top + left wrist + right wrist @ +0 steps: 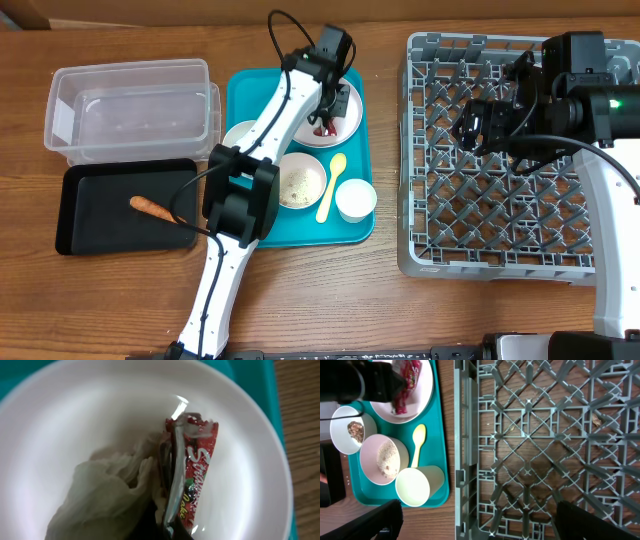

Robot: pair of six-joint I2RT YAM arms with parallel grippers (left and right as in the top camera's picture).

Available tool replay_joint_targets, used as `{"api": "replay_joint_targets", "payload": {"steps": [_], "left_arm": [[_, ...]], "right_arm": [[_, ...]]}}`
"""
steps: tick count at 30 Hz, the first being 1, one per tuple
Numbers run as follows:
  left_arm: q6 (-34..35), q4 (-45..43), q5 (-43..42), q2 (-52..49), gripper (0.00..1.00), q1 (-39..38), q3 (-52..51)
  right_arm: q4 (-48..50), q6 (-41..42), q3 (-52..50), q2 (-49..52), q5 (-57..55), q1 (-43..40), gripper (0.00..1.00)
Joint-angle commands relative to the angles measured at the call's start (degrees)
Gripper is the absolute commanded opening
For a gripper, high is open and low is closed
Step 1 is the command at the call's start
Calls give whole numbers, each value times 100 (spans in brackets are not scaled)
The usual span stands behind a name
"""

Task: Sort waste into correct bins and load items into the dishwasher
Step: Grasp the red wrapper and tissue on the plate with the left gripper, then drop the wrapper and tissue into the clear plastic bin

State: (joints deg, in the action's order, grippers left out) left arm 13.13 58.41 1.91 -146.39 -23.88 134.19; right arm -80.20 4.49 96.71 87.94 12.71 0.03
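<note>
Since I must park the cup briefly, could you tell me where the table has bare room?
Bare wood runs along the near edge of the table, below the teal tray and rack, either side of the left arm. The teal tray is crowded; the strip between it and the rack is narrow.

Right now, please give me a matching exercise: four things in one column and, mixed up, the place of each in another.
Things: 1 sausage piece; 2 red wrapper; 3 yellow spoon; 4 rice grains.
Places: a on the round plate; b in a white bowl; c in the black tray; d directly on the teal tray.
Pairs: 1-c, 2-a, 3-d, 4-b.
</note>
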Motion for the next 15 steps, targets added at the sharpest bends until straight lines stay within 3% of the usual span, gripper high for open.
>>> {"api": "replay_joint_targets", "payload": {"steps": [1,8,15], "left_arm": [[-37,396,-33,144,4,149,1095],[68,1941,2,588,4,717,3152],[514,3797,1021,704,4,1996,3556]], "right_arm": [[11,20,9,7,48,11,100],[11,20,9,7,46,11,100],[70,20,9,7,50,11,100]]}}
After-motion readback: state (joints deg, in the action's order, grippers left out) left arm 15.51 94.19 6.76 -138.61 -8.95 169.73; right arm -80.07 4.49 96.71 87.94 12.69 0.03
